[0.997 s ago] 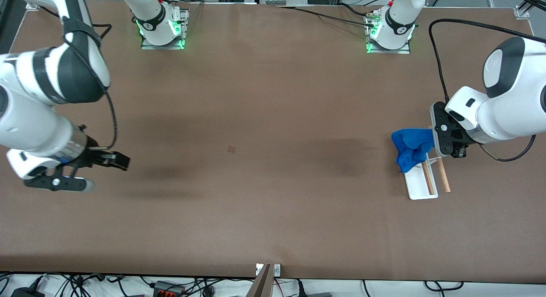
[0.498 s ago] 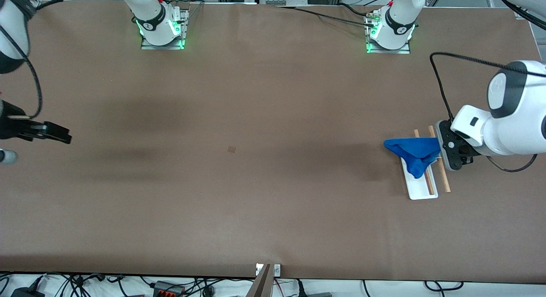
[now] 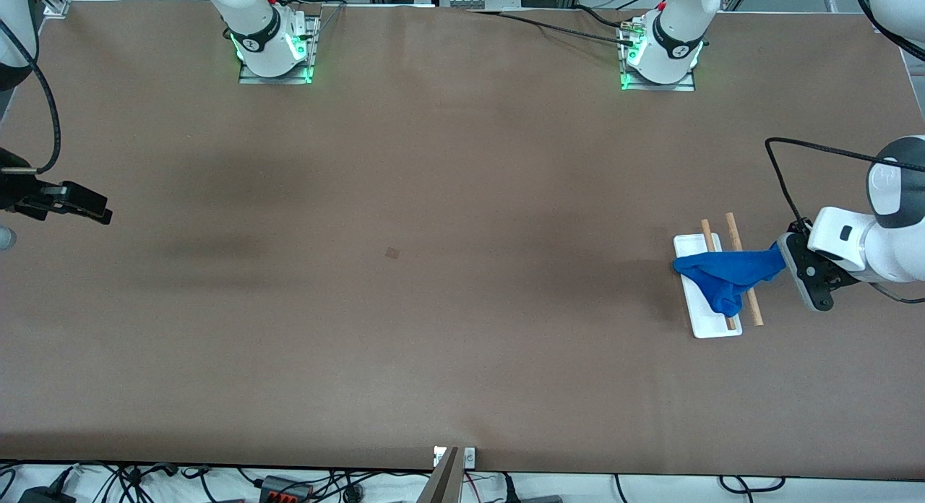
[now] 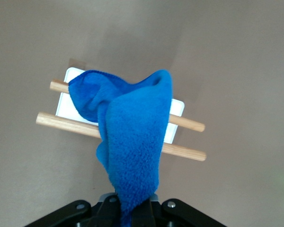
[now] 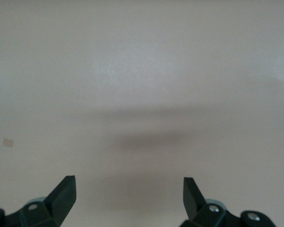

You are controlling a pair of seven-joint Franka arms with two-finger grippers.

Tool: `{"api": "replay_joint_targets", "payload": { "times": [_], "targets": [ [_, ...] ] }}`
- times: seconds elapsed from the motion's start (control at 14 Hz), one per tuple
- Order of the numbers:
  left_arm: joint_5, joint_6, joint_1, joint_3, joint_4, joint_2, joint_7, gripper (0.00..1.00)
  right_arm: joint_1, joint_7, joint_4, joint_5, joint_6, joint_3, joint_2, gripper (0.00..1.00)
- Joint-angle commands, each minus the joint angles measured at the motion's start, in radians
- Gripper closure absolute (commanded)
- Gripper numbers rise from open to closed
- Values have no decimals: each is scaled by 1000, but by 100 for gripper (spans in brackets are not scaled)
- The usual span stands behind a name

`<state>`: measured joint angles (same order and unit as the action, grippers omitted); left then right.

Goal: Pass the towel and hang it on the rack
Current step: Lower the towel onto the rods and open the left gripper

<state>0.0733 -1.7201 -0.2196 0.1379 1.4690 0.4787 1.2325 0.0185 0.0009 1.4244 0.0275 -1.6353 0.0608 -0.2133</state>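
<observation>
The towel point(image 3: 726, 275) was bright blue, soft and fuzzy, bunched into folds. It lay draped across the two smooth round wooden rods of the rack point(image 3: 712, 328), a flat white tray with a thin wire stand, at the left arm's end of the brown worktop point(image 3: 433, 272). The left gripper point(image 3: 784, 261) was just beside the rack, its fingers pinched tight on one end of the towel. The right gripper point(image 5: 129, 189) waited over bare worktop with its fingers point(image 5: 65, 189) spread wide apart.
</observation>
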Motion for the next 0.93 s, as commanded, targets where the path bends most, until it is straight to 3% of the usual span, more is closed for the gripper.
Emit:
{"api": "replay_joint_targets", "payload": {
  "times": [0.0,0.36,0.85],
  "targets": [
    [0,-90,-30,11,57,1,27,100,8,-10,134,31,-58,-7,89,0],
    [-6,-182,-78,12,80,40,105,100,5,-10,323,43,-172,-10,192,0],
    [-13,-306,-116,23,172,46,137,100,3,-21,249,26,-112,-10,177,0]
  ]
}}
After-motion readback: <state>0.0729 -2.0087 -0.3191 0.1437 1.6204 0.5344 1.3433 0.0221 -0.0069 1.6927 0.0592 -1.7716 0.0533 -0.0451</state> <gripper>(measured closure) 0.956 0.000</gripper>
